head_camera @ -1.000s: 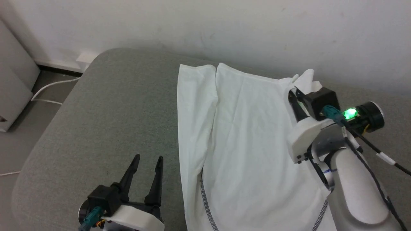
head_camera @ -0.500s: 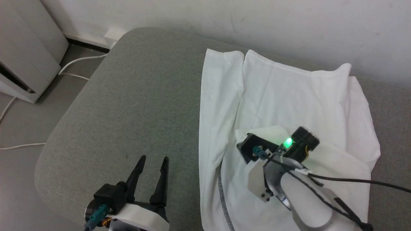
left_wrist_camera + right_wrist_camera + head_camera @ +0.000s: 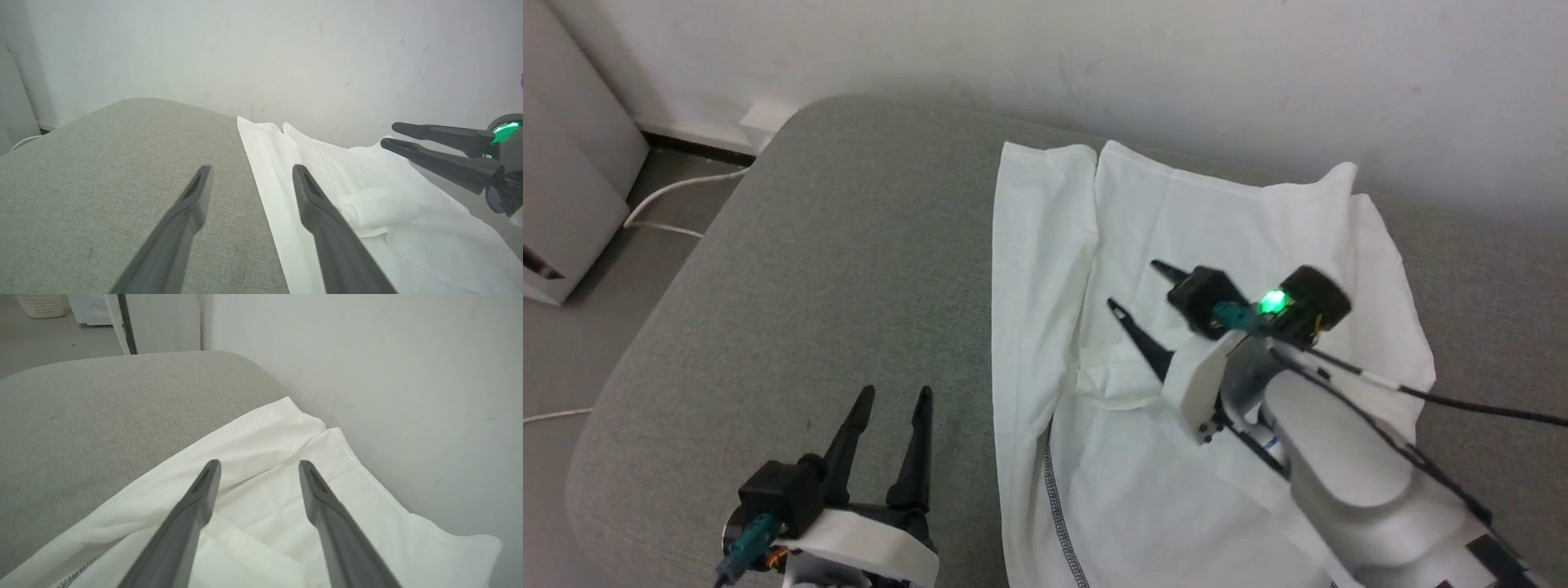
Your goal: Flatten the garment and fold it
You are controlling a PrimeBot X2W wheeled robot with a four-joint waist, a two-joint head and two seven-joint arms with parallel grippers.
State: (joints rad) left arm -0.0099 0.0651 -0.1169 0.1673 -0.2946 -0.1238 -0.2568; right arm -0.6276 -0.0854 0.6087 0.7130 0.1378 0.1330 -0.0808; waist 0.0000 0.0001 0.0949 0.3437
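Note:
The garment (image 3: 1225, 220) is a white shirt spread on the grey cushion (image 3: 849, 269), running from the wall toward me. Dark zigzag stitching (image 3: 1054, 506) shows along its near seam. A sleeve end (image 3: 1115, 380) lies folded over the shirt's middle. My right gripper (image 3: 1134, 284) is drawing away from that fold, well above the shirt, open, with nothing between its fingers. The right wrist view shows the right gripper (image 3: 259, 463) spread over the garment (image 3: 265, 506). Over bare cushion left of the shirt, my left gripper (image 3: 897, 394) is open and empty. In the left wrist view the left gripper (image 3: 251, 169) points along the garment (image 3: 367, 204) edge.
A white wall (image 3: 1176, 65) stands directly behind the cushion. At the far left a pale cabinet (image 3: 564, 204) sits on the floor, with a white cable (image 3: 678, 188) beside it. The cushion's rounded left edge (image 3: 621, 384) drops to the floor.
My right gripper carried the sleeve from the shirt's far right corner to its middle, then opened and let it go. The head camera shifted. The left gripper stayed put.

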